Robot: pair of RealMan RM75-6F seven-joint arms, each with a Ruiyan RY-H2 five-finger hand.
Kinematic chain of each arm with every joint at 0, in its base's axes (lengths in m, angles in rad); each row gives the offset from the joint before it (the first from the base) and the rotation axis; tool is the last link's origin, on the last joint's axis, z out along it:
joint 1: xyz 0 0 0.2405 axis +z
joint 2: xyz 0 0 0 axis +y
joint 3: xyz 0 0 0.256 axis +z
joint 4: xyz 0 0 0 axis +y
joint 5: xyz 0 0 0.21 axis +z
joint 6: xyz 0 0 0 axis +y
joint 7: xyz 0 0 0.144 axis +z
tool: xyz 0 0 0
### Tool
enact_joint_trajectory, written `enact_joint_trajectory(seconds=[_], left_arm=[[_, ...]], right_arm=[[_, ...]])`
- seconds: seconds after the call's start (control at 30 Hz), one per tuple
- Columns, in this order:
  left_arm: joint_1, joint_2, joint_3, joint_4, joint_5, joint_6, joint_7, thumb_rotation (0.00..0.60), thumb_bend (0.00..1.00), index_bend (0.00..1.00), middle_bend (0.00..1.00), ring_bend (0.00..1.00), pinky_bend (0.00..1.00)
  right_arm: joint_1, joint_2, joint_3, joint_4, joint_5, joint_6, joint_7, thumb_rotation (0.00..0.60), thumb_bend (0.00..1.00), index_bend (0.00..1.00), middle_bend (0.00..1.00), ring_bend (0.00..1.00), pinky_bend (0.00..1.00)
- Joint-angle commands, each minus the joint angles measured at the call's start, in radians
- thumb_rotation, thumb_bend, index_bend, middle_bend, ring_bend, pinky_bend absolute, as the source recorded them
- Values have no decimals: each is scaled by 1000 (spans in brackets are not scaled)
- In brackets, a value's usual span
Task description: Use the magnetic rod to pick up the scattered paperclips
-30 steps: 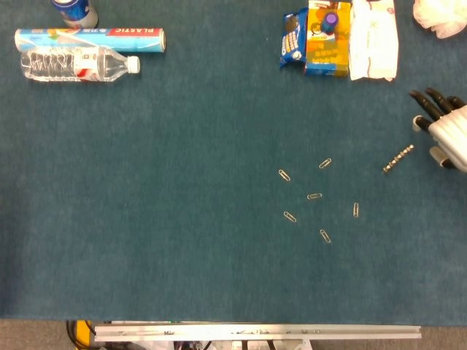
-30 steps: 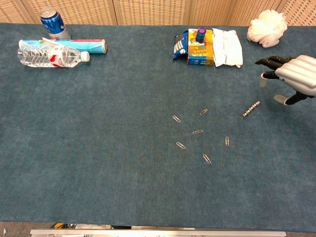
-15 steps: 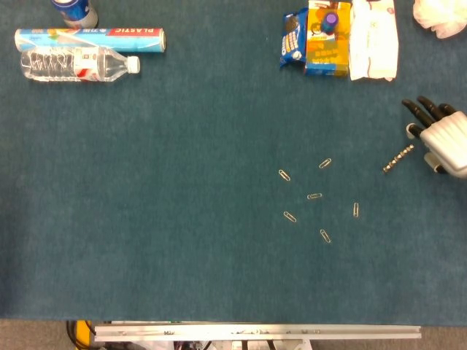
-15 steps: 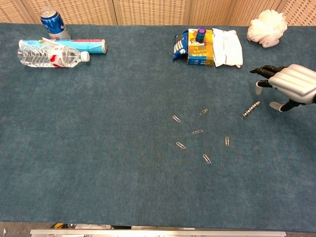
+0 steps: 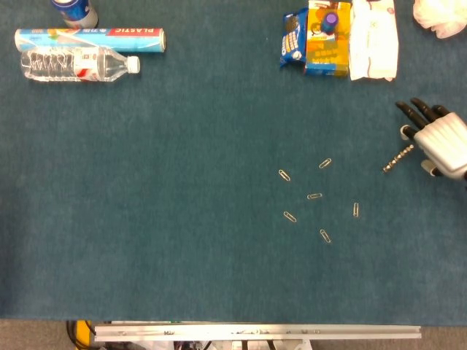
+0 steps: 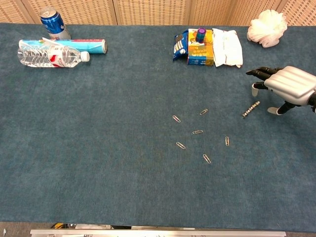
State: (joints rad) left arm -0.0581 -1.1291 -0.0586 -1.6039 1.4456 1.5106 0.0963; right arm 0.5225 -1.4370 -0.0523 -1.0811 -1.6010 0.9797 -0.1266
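The magnetic rod (image 5: 398,159) (image 6: 251,109) is a short beaded metal stick lying slantwise on the blue felt at the right. My right hand (image 5: 436,138) (image 6: 282,87) hovers just right of it, fingers spread and holding nothing, its thumb close to the rod's upper end. Several paperclips (image 5: 314,196) (image 6: 197,132) lie scattered on the felt left of the rod. My left hand does not show in either view.
Snack packets and a yellow box (image 5: 327,38) sit at the back, with a white puff (image 6: 266,28) to their right. A water bottle (image 5: 76,65), a plastic wrap roll (image 5: 89,36) and a blue can (image 6: 53,23) lie at the back left.
My right hand has moved down and a little to the left, closing in on the rod. The rod and paperclips have not moved.
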Motion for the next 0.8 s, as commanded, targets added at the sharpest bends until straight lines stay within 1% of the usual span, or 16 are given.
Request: enact_joint_trajectory(seconds=[0.03,0.17,0.23,0.47,0.8], left_arm=[[0,0,0,0,0,0,-1,600,11,430,443,264,449],[0,0,0,0,0,0,-1,600,11,431,442,264,449],[0,0,0,0,0,-1,0,600,11,430,442,264,449],[0,0,0,-1,-1,-1,1,600,11,430,442,264,449],[1,1,0,0,1,0,-2,600,11,430,442,264,449]], right_arm=[[0,-2,0,1,1,2,-1,600,140,384,61,1,251],[3,-5,-1,5,6,-2,-5,600,142,385,65,1,251],[5,-7,-1,6,7,-4,-8,600,148,404,70,1,251],[13,-20,3,13,19,-19,-16,600,205,454,78,1,251],[23,-34,6,18,35,-38,-38,600,216,457,79,1,251]])
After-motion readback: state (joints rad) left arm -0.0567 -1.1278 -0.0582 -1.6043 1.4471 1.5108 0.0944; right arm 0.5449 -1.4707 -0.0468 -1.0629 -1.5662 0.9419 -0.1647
